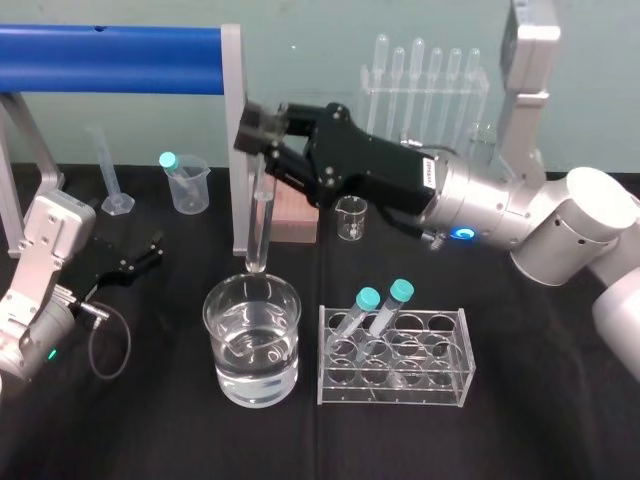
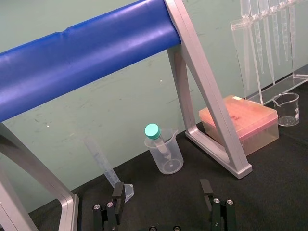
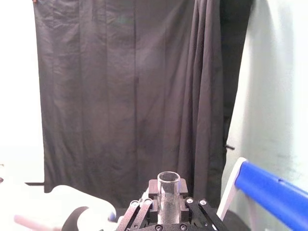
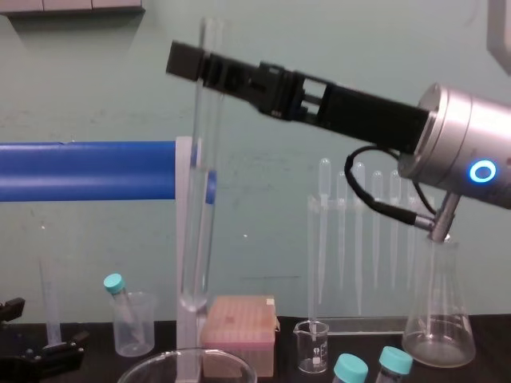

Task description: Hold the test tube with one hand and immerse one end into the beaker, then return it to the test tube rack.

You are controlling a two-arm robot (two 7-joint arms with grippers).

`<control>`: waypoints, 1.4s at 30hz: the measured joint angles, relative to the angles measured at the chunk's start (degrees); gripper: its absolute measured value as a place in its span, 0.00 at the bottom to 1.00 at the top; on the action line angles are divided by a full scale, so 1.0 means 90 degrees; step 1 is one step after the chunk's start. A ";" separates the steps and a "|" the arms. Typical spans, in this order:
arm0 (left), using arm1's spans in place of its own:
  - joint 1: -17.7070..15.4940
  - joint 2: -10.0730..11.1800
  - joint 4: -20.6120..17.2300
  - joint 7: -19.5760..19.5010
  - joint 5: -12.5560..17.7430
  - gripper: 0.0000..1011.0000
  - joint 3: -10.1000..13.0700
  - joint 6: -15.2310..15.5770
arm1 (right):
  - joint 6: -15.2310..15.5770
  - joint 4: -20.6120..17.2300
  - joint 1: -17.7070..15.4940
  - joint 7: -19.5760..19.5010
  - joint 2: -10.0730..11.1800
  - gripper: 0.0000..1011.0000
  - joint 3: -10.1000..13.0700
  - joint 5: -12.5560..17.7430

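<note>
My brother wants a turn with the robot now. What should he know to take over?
Right gripper: shut on the test tube near its top, holding it upright over the beaker.
Left gripper: open, parked on the table at the left.
Done: the tube is picked up. Its lower end hangs above the water, not in it.
Left to do: dip it if that isn't done, then set it in the test tube rack.

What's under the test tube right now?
The beaker, holding clear liquid; the right gripper holds the test tube upright above its rim. The table beneath the beaker is covered.
</note>
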 joint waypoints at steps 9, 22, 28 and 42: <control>0.0000 0.0000 0.0000 0.0000 0.0000 0.99 0.0000 0.0000 | -0.0002 0.0454 0.0235 0.0151 -0.0041 0.23 -0.0419 -0.0145; 0.0000 0.0000 0.0000 0.0000 0.0000 0.99 0.0000 0.0000 | 0.0039 0.0863 0.0418 0.0305 -0.0131 0.23 -0.0769 -0.0320; 0.0000 0.0000 0.0000 0.0000 0.0000 0.99 0.0000 0.0000 | 0.0047 0.1035 0.0435 0.0303 -0.0146 0.23 -0.0850 -0.0397; 0.0000 0.0000 0.0000 0.0000 0.0000 0.99 0.0000 0.0000 | 0.0085 0.1738 0.0505 0.0479 -0.0362 0.23 -0.0981 -0.0479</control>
